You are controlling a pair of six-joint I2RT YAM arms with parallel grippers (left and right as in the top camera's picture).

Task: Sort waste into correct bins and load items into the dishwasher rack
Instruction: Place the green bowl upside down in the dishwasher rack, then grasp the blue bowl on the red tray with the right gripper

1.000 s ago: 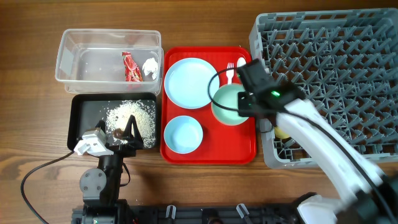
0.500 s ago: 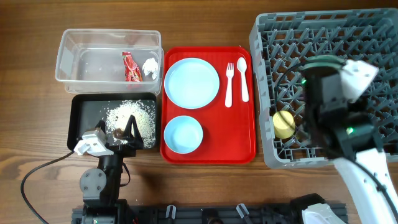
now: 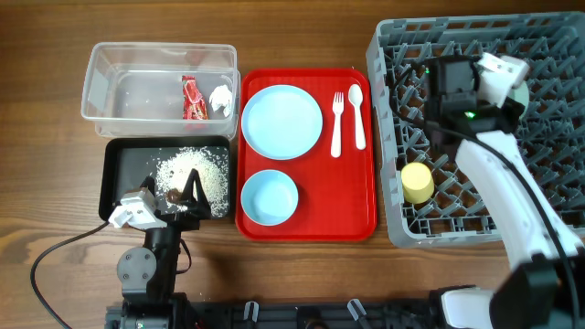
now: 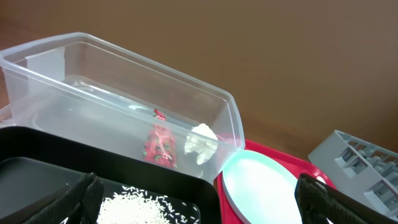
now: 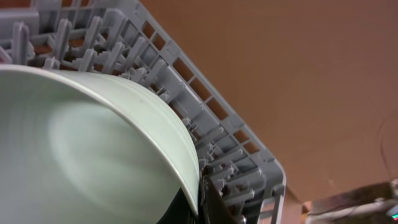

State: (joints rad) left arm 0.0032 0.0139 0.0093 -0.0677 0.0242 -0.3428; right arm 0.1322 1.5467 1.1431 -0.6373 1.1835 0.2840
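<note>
My right gripper (image 5: 202, 194) is shut on the rim of the mint green bowl (image 5: 93, 149) and holds it tilted over the grey dishwasher rack (image 3: 548, 174), near its far side (image 5: 205, 93). In the overhead view the right arm (image 3: 466, 87) hides most of the bowl. The yellow cup (image 3: 418, 183) lies in the rack's front left corner. The pale blue plate (image 3: 281, 121), pale blue bowl (image 3: 269, 197), white fork (image 3: 336, 119) and spoon (image 3: 356, 114) lie on the red tray (image 3: 366, 219). My left gripper (image 4: 199, 211) is open and empty over the black tray (image 3: 123, 164).
The clear tub (image 3: 110, 87) holds the red wrapper (image 3: 189, 98) and the white tissue (image 3: 220, 97); they also show in the left wrist view, wrapper (image 4: 160, 144) and tissue (image 4: 201, 140). Rice grains (image 3: 192, 169) lie in the black tray. Bare wood surrounds the containers.
My right arm has carried the mint green bowl off the red tray and over the rack, then further toward its far side. The left arm has not moved.
</note>
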